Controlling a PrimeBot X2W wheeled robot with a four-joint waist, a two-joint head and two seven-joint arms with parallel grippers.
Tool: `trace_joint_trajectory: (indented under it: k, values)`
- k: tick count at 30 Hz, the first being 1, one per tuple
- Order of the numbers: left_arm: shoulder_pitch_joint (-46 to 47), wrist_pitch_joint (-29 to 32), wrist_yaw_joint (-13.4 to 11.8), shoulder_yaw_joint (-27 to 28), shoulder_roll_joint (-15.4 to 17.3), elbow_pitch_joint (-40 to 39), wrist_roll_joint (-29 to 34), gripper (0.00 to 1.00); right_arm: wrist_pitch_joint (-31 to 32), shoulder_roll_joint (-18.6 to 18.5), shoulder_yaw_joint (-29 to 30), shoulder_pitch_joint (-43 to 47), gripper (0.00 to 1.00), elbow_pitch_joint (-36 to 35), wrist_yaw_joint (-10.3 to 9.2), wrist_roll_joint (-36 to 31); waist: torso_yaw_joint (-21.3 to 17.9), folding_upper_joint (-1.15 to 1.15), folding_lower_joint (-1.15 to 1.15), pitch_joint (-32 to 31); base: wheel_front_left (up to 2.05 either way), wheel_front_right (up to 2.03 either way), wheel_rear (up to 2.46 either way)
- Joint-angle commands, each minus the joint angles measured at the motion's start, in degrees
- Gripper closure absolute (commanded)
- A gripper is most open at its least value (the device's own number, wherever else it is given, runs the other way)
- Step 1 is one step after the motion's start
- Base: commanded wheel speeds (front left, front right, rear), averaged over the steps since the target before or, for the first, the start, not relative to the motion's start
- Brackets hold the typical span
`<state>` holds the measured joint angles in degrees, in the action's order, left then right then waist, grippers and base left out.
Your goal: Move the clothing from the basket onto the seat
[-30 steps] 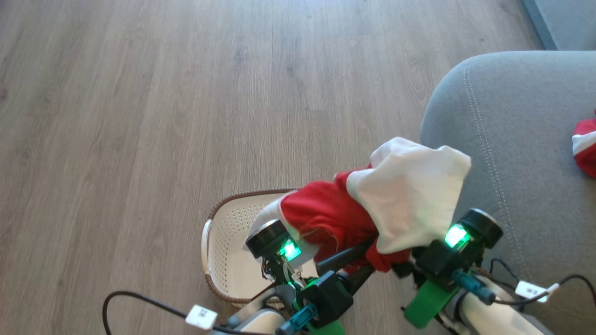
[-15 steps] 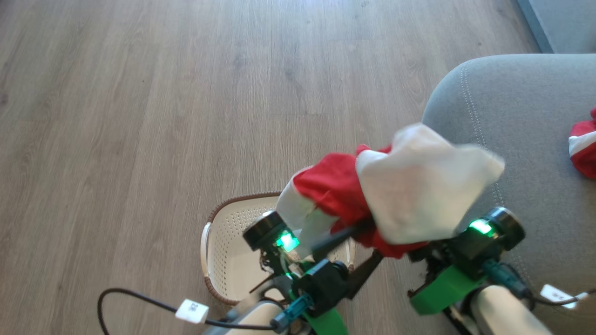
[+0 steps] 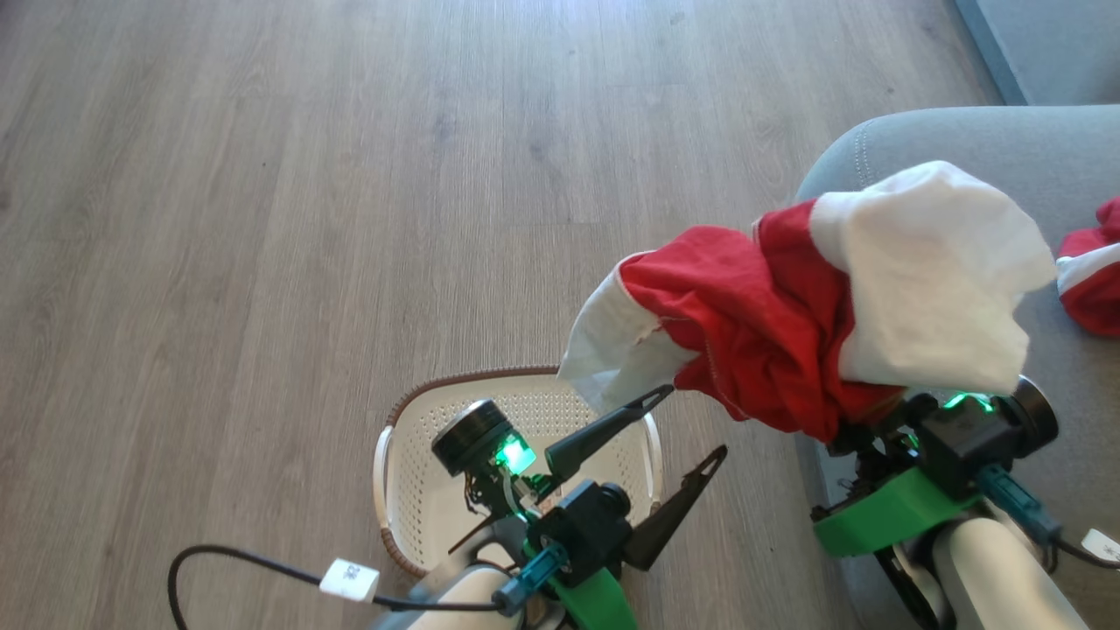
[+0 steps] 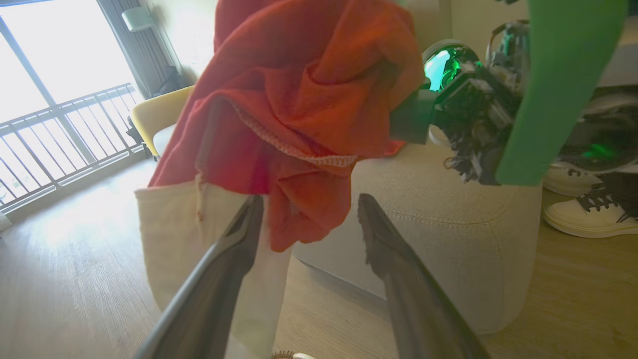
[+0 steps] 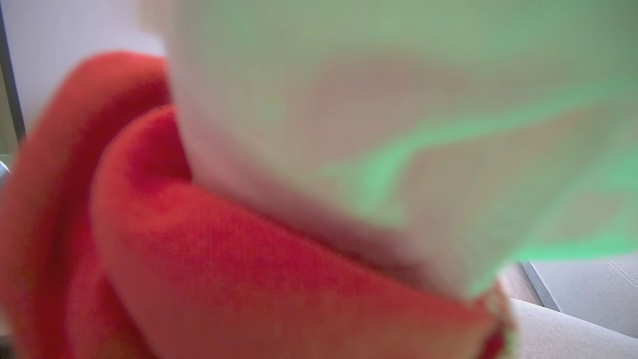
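Note:
My right gripper (image 3: 862, 424) is shut on the clothing (image 3: 787, 324), a bunched red garment with white bands, and its fingers are buried in the cloth. The garment hangs in the air over the left edge of the grey seat (image 3: 1032, 140), above and right of the basket. A second red and white garment (image 3: 1089, 289) lies on the seat at the far right. The cream basket (image 3: 411, 490) stands on the floor below my left gripper (image 3: 685, 427), which is open, one fingertip close to the white band. In the left wrist view the garment (image 4: 299, 99) hangs just beyond the open fingers (image 4: 239, 234).
Wooden floor spreads to the left and ahead. A black cable with a white tag (image 3: 348, 579) loops at the lower left. A grey edge (image 3: 1041, 44) lies beyond the seat. A person's white shoes (image 4: 583, 219) stand beside the seat, and a yellow chair (image 4: 159, 114) sits by the window.
The right arm has lifted the garment up and right, over the seat's edge. The cloth has come off the left gripper, whose open fingers now stand free.

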<state>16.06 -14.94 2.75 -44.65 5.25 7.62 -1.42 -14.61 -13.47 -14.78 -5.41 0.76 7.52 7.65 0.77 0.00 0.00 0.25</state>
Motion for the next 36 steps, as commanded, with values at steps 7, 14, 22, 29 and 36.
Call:
trace_joint_trajectory:
  k: [7, 14, 22, 29, 36]
  values:
    - [-0.4, -0.1, -0.6, 3.1, 0.2, -0.1, -0.5, 0.0, -0.4, -0.2, 2.4, -0.7, 1.0, -3.2, -0.03, 1.1, -0.2, 0.0, 0.0, 0.0, 0.0, 0.0, 0.0]
    - [-2.3, -0.1, 0.3, 5.5, -0.6, 2.6, -2.7, 0.0, -0.4, -0.3, 5.9, -0.6, 1.0, -4.3, -0.03, 1.4, -0.2, 0.0, 0.0, 0.1, 0.0, 0.0, 0.0]
    - [-4.3, -0.1, 2.0, 8.2, -1.6, 5.4, -3.5, 0.0, -0.4, -0.1, 8.6, 0.2, 1.0, -4.9, -0.03, 1.7, -0.9, 0.0, 0.0, 0.3, 0.0, 0.0, 0.0]
    - [-6.1, -0.1, 3.4, 8.4, -1.8, 7.3, -2.4, 0.0, -0.4, -0.1, 9.5, 0.9, 1.0, -4.8, -0.03, 1.6, -1.7, 0.0, 0.0, 0.3, 0.0, 0.0, 0.0]
    - [-7.3, -0.1, 4.0, 8.6, -2.0, 8.2, -2.3, 0.0, -0.4, -0.1, 9.7, 1.2, 1.0, -4.7, -0.03, 1.6, -2.2, 0.0, 0.0, 0.2, 0.0, 0.0, 0.0]
